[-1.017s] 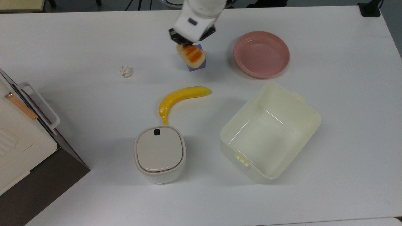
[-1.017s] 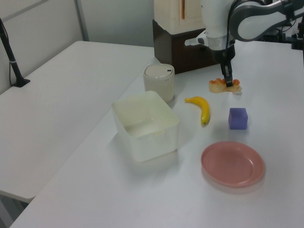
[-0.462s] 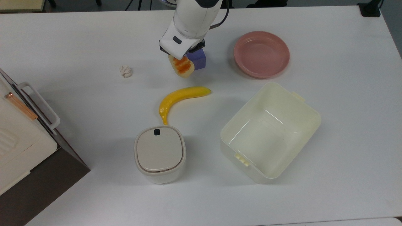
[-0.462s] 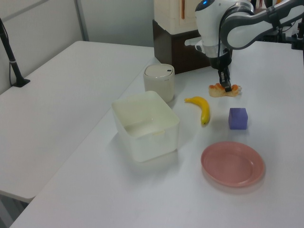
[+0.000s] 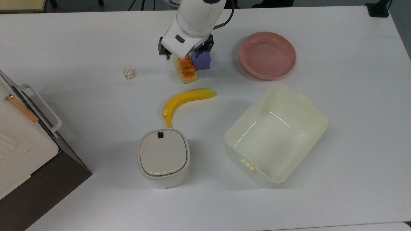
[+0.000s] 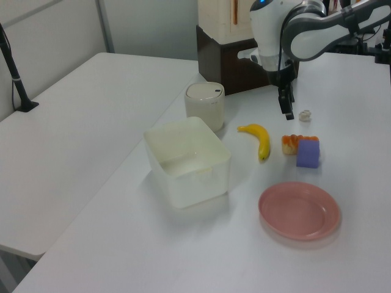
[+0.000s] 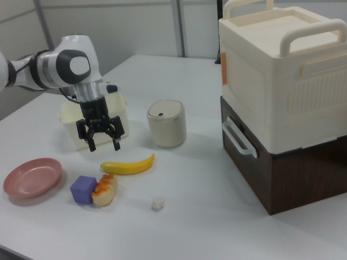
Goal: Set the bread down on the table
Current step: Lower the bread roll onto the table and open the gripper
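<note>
The bread (image 5: 186,71), pale yellow with an orange-brown ridged top, lies on the white table (image 5: 80,38) and touches the purple cube (image 5: 201,61) on the top view's left. In the right view the bread (image 7: 105,189) rests against the cube (image 7: 83,189), well below my gripper (image 7: 104,145). That gripper is open, fingers spread wide, holding nothing. From above, the gripper (image 5: 183,55) hangs over the bread's far end. In the left view the bread (image 6: 292,144) sits beside the cube (image 6: 308,152), with the gripper (image 6: 287,111) raised behind it.
A yellow banana (image 5: 186,98) lies just in front of the bread. A pink plate (image 5: 267,55), an open cream tub (image 5: 276,134), a lidded canister (image 5: 163,157) and a crumpled paper ball (image 5: 128,72) stand around. A large cream-and-brown box (image 5: 19,138) fills the top view's left edge.
The gripper carried the bread down to the table beside the purple cube, opened and let it go, then lifted clear of it.
</note>
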Motion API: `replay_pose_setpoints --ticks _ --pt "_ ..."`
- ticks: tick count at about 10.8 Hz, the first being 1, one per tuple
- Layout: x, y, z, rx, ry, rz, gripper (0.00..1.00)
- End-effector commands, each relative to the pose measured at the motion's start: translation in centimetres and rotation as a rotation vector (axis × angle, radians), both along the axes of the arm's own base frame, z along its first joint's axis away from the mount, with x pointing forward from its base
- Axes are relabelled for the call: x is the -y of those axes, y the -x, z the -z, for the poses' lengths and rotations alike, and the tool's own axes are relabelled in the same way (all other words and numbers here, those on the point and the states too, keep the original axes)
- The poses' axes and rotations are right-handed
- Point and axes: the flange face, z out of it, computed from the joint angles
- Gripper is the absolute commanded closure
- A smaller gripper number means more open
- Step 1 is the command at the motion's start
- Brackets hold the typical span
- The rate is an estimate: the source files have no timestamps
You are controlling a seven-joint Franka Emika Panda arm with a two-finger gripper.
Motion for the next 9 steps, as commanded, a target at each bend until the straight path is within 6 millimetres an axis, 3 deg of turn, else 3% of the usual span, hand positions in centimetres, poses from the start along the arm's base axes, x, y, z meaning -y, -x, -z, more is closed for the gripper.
replay_pose_setpoints --ticks 1,5,7,9 --pt "0.2 0.3 -5.3 0.105 -0.014 0.082 0.00" --pt "6.9 2.7 -14.4 0.172 -0.040 0.237 0.00" --pt "9.3 3.8 -16.8 0.213 -0.135 0.315 0.00" --pt "9.9 3.5 -18.9 0.262 -0.155 0.331 0.00"
